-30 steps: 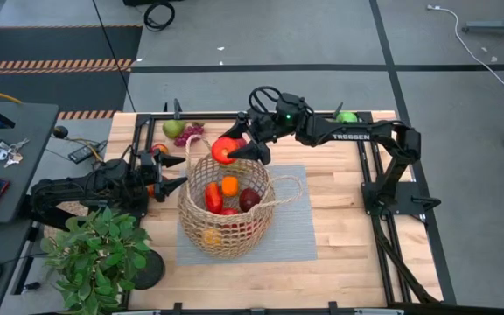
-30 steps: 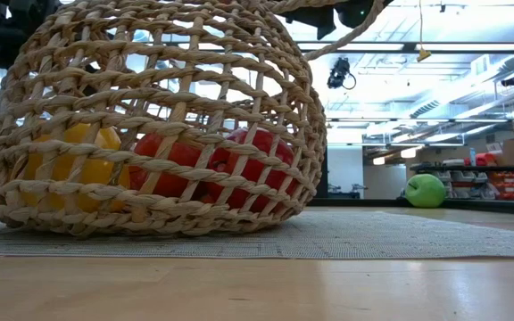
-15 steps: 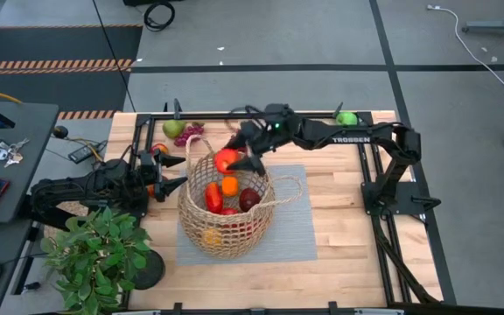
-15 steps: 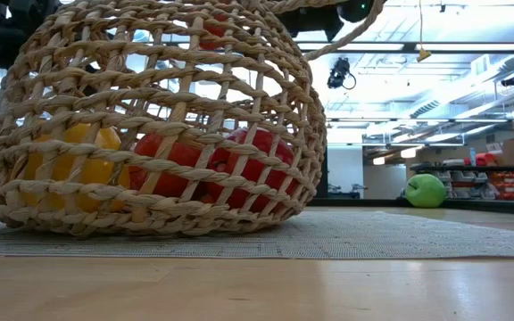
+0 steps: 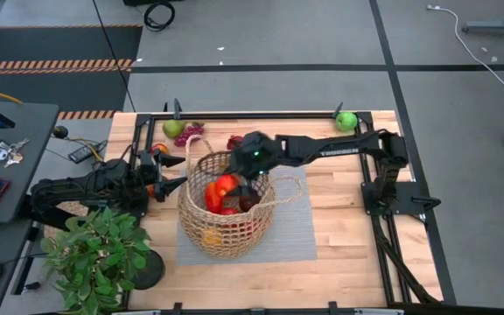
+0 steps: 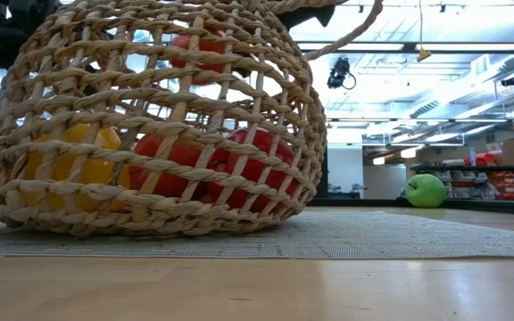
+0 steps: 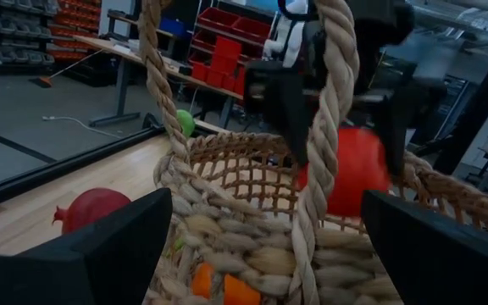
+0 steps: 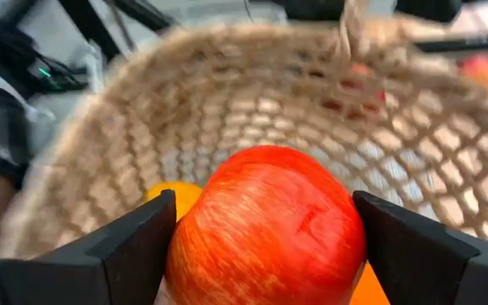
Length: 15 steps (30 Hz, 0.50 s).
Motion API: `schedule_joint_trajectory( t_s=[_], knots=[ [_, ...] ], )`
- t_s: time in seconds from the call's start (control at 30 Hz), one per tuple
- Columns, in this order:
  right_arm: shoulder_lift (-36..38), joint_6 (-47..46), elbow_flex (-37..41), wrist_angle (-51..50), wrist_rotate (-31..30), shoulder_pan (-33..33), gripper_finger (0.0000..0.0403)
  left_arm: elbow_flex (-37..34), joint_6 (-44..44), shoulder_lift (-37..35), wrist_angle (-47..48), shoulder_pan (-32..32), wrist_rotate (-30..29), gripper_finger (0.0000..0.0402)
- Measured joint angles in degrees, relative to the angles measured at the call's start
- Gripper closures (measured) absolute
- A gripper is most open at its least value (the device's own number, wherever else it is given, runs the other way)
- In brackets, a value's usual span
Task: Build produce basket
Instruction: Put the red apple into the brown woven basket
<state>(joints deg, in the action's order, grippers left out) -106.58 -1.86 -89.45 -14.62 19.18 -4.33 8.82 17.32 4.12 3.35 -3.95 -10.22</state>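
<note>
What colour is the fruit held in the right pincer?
Red with orange-yellow streaks, an apple clamped in the right pincer over the basket; the right wrist view shows it best.

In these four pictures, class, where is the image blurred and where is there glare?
Right wrist view: the basket is smeared, the red apple sharper. Left wrist view: the right pincer is soft. Low view: ceiling lights glare.

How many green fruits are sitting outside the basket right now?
2: a green pear at the far edge beside the grapes, and a green apple near the far right corner. Others may be hidden.
</note>
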Motion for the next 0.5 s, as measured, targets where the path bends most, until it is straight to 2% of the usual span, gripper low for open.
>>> schedule_joint_trajectory(
  t_s=[0.3,0.5],
  knots=[
    [-12.07,4.37,-17.26,-17.68,-2.74,1.36,0.0053,-0.02,0.01,0.0,-0.09,0.0,-0.01,0.0012],
    [-16.68,10.03,-22.19,-27.79,-2.77,1.37,0.0048,-0.02,-0.01,0.0,-0.1,-0.01,0.0,0.0012]
  ],
)
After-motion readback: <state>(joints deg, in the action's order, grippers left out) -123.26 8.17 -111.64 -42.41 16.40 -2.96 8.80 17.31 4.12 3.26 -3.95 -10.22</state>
